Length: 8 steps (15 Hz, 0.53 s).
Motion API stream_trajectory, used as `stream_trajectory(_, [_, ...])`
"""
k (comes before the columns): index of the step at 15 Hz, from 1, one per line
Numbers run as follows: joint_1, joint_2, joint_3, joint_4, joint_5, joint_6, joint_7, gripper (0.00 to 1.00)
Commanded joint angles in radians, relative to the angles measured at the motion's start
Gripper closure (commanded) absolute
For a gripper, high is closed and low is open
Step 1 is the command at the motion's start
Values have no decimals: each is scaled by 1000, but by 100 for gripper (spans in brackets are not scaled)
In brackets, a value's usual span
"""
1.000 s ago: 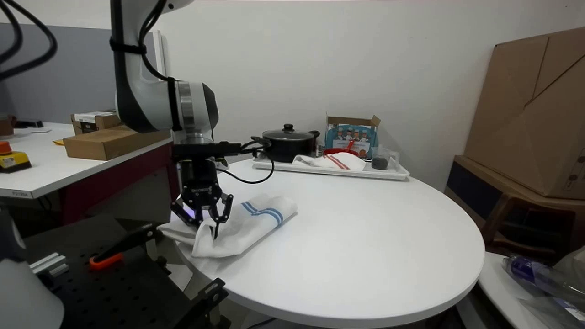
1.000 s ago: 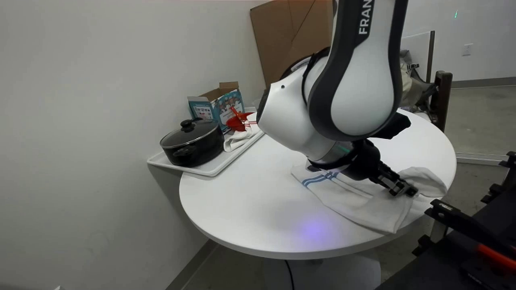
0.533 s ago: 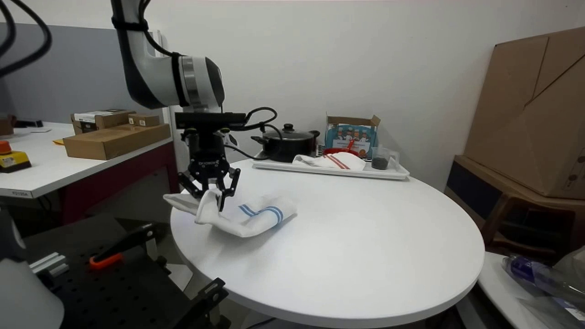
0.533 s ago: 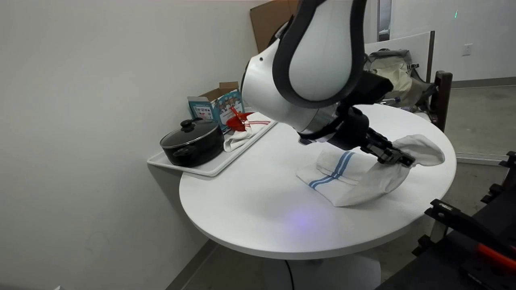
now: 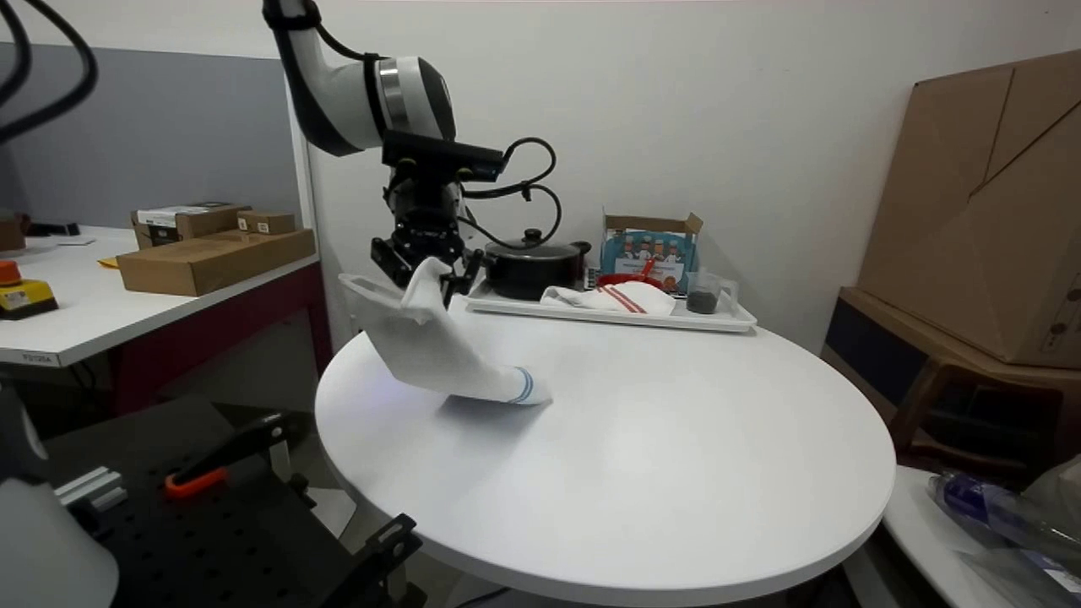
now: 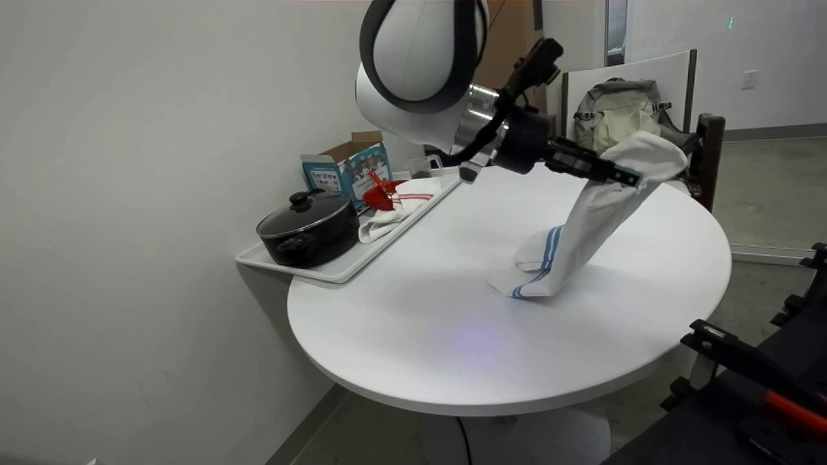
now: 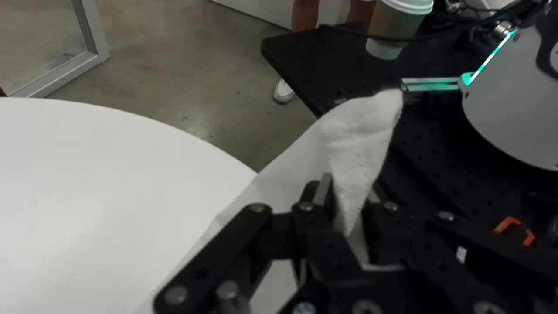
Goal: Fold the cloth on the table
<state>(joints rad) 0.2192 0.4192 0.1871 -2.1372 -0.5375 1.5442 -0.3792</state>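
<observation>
The white cloth (image 5: 439,355) with blue stripes is lifted off the round white table (image 5: 676,439) at one end. In an exterior view, it slants down from my gripper (image 6: 628,175), and its striped end (image 6: 539,265) rests on the table, partly doubled over. My gripper is shut on the cloth's upper part, well above the table. Loose cloth sticks out beyond the fingertips. In the wrist view, a bunched fold of cloth (image 7: 357,139) is pinched between the fingers (image 7: 348,200). In an exterior view, the cloth partly hides the fingertips (image 5: 448,283).
A white tray (image 5: 709,324) at the table's wall side holds a black lidded pot (image 5: 532,272), a red-striped towel (image 5: 629,297), an open blue box (image 5: 654,253), a red item and a clear cup (image 5: 705,295). A black perforated bench (image 5: 211,540) stands beside the table.
My gripper has risen with the cloth and moved in from the table's edge toward the tray side. The cloth's held end has lifted off the table; the striped end has stayed down.
</observation>
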Motion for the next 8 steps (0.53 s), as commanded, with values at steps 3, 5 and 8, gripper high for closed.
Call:
stream_trajectory(3, [-50,221,-37,357,25,-307,-140,90])
stream_trajectory(5, [-64,302,-46,465,26,-384,-155,90])
stream_trajectory(8, [-78,423,-50,618,20,-469,-169,90])
